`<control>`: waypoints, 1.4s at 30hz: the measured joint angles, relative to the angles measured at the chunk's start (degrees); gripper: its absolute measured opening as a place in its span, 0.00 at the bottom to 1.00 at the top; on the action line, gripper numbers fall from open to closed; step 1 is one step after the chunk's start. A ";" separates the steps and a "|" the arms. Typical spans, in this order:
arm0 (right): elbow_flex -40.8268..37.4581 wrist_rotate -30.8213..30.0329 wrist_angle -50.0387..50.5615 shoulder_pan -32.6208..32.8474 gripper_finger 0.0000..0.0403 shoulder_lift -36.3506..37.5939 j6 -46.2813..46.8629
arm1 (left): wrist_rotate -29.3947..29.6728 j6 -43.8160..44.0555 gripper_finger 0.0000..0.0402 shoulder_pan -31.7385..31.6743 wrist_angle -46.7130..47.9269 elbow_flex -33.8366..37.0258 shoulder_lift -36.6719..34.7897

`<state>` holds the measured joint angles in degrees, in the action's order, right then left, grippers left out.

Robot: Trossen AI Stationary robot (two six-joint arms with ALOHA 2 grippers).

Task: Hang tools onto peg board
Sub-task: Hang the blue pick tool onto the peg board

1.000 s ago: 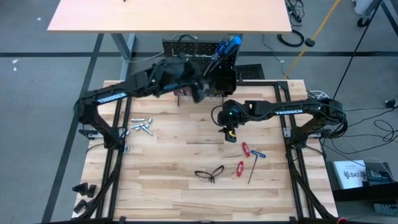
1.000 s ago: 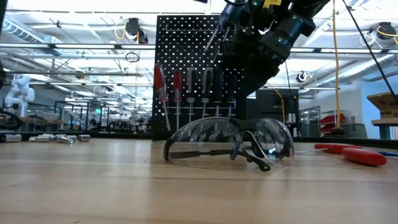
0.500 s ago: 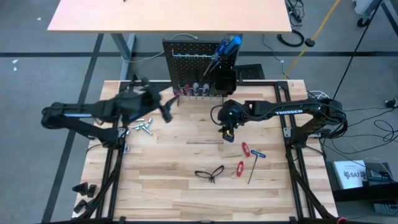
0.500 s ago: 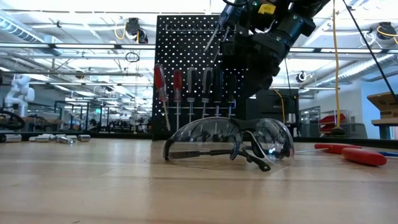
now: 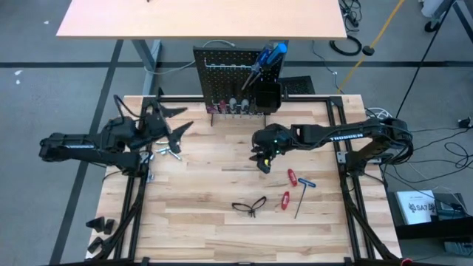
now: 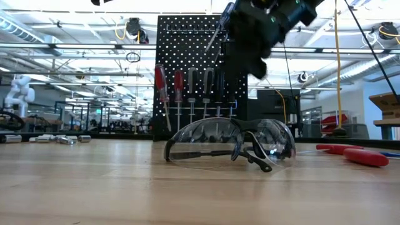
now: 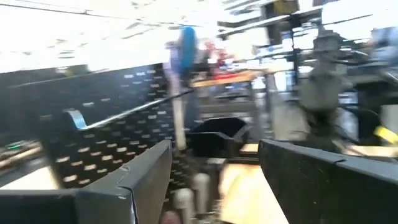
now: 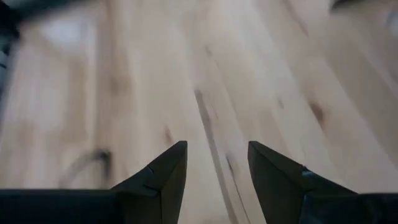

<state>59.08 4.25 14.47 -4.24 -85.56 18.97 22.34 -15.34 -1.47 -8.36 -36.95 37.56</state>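
The black peg board (image 5: 229,70) stands upright at the table's far edge. A row of screwdrivers (image 6: 187,87) hangs on it, shafts down, and blue-handled screwdrivers hang above its square bin (image 5: 266,96). Black-framed glasses (image 5: 249,205) lie near the front. Two red-handled hex keys (image 5: 289,188) lie to their right. Silver metal pieces (image 5: 168,150) lie at the left. My left gripper (image 5: 179,120) hovers open above the silver pieces, facing the board (image 7: 93,130). My right gripper (image 5: 260,164) hangs open over bare wood (image 8: 217,93) at mid-table.
A tan tabletop (image 5: 199,18) stands beyond the peg board. Metal frame rails run along the table's left and right sides. Bare wood lies between the silver pieces and the hex keys, and along the near edge.
My left gripper has drawn back from the bin on the peg board toward the table's left edge and come down, staying open. My right gripper has shifted a little toward the table's left and rolled about its own axis.
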 joint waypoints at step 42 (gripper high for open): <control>-8.67 -3.84 36.98 29.88 0.40 0.57 74.48 | -28.14 12.05 0.61 3.84 -0.33 0.00 12.09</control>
<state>50.41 0.40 51.45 25.64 -84.99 93.46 -5.80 -3.29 2.37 -8.69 -36.95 49.65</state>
